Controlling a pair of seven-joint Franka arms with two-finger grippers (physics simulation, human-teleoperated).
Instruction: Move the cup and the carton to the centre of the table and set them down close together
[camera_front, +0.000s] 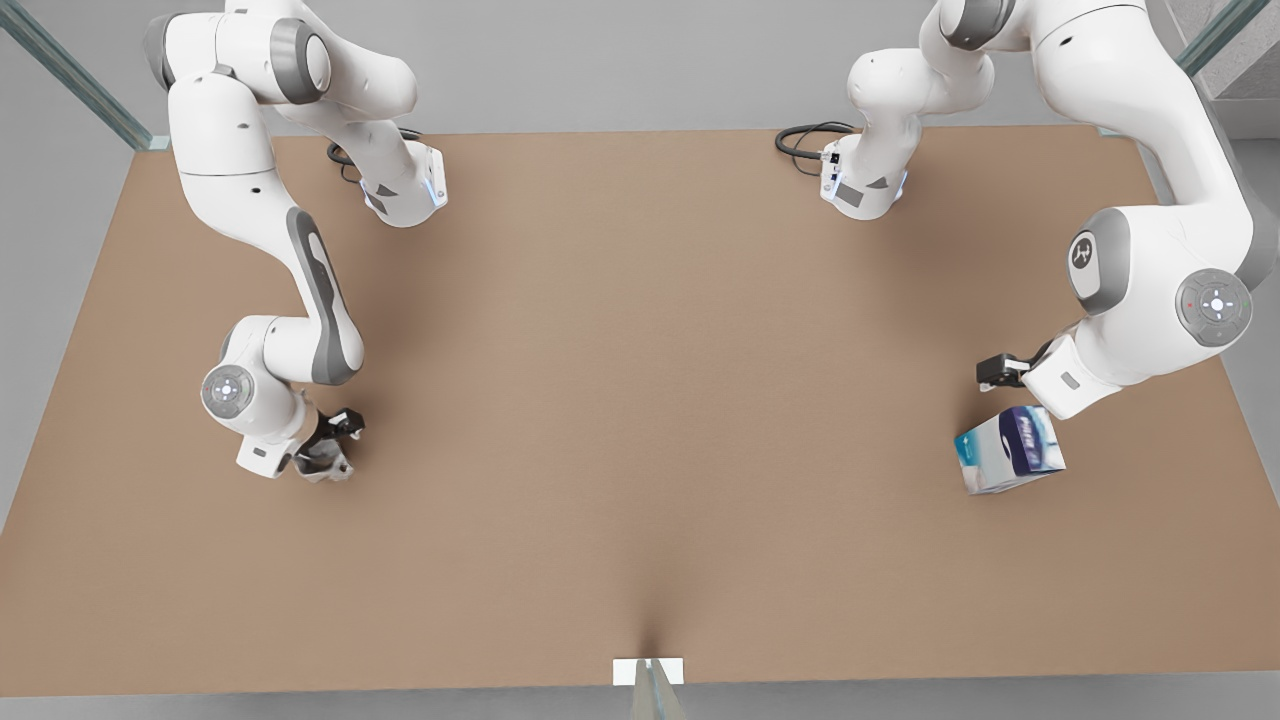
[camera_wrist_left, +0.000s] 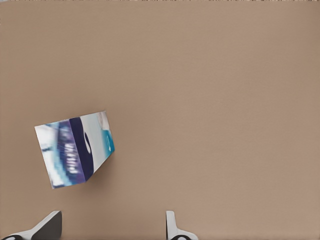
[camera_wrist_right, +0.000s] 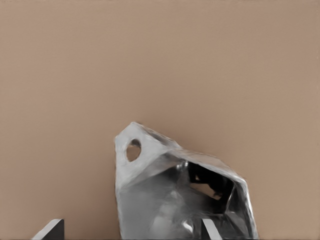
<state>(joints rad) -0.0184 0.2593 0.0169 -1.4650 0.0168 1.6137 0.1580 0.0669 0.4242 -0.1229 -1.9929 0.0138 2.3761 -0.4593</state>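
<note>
The silvery faceted cup (camera_front: 326, 467) sits on the table (camera_front: 640, 400) at the front view's left, seen close up as the cup (camera_wrist_right: 165, 200). My right gripper (camera_front: 338, 438) is directly over it and open (camera_wrist_right: 132, 225); one finger stands clear to one side of the cup, the other at or inside its mouth. The white carton (camera_front: 1010, 452) with blue and teal print rests tilted at the front view's right. Just beside it hangs my left gripper (camera_front: 997, 373), open (camera_wrist_left: 112, 221), with the carton (camera_wrist_left: 75, 150) lying apart from its fingertips (camera_wrist_left: 172, 227).
Both arm bases with black cables (camera_front: 805, 140) stand at the table's far edge. A small white bracket (camera_front: 648, 671) marks the near edge. Bare light brown tabletop spans the middle between the two arms.
</note>
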